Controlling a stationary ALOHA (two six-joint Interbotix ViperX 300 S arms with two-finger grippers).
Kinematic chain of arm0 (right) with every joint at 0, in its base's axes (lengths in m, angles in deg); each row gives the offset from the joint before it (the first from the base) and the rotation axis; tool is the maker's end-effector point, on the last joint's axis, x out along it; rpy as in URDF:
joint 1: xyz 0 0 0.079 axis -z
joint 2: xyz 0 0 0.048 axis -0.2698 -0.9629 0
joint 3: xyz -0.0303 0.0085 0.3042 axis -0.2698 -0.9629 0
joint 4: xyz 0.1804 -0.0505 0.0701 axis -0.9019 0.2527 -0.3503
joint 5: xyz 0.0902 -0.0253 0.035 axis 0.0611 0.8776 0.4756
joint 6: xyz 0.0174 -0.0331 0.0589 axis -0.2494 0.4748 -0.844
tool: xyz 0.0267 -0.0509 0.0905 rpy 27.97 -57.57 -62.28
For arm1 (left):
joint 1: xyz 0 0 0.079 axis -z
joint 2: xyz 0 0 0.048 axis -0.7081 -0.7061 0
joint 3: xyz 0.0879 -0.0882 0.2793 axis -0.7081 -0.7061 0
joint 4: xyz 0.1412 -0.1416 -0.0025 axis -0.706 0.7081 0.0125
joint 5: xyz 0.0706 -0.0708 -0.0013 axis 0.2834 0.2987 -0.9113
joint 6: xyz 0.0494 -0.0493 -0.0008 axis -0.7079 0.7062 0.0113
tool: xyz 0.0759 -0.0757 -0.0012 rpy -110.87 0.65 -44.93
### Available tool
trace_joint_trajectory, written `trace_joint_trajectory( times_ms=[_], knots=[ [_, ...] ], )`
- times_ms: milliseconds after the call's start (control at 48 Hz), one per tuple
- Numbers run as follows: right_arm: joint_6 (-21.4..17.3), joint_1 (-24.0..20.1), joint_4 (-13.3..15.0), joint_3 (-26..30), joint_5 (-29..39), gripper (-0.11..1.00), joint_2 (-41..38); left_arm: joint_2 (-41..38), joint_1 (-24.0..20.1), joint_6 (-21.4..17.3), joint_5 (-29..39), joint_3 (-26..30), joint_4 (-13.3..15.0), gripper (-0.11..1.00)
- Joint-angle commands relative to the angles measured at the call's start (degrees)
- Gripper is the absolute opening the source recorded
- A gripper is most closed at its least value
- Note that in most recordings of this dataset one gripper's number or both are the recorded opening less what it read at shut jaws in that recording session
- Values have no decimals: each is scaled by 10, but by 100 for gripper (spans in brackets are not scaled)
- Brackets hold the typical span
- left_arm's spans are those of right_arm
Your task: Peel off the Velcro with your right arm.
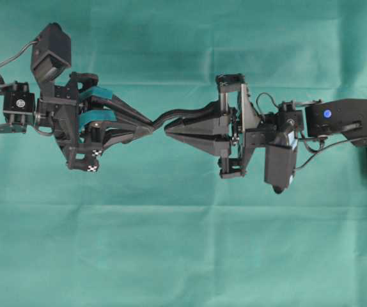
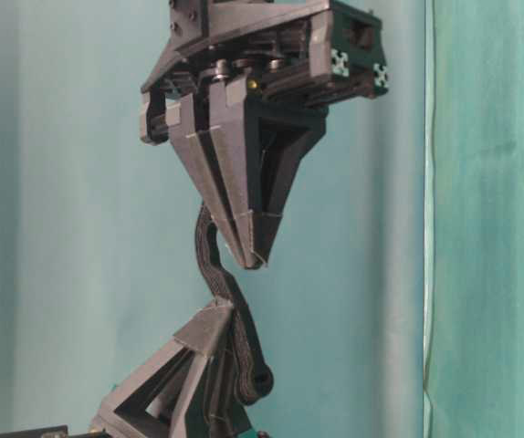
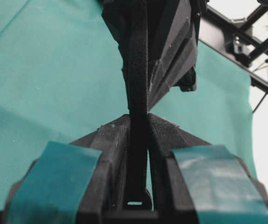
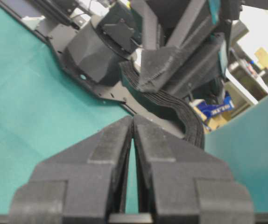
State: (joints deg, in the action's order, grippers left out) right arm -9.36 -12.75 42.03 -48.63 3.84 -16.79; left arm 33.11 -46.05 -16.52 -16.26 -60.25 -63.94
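Overhead, Velcro held by the left gripper only

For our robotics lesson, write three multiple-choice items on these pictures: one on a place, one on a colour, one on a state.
1. Where is the Velcro?
A. flat on the cloth
B. held by the left gripper only
C. on the right arm's wrist

2. What colour is the table cloth?
A. teal green
B. red
C. white

3. How do the left gripper jaws stand?
A. wide open
B. out of view
C. shut on the strap

Key: 1 B, the strap runs from the left gripper's tips past the right gripper. 2 A, green all around. 3 C, the left wrist view shows it pinched.
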Motion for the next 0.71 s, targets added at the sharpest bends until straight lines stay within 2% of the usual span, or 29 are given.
trace_joint_trajectory(
  times_ms=[0, 688],
  knots=[
    [-2, -7, 11, 16, 2, -9, 1, 9, -4, -1, -10, 7, -1, 10],
    [-4, -28, 17, 54, 60, -9, -34, 9, -7, -1, -15, 6, -1, 10]
  ],
)
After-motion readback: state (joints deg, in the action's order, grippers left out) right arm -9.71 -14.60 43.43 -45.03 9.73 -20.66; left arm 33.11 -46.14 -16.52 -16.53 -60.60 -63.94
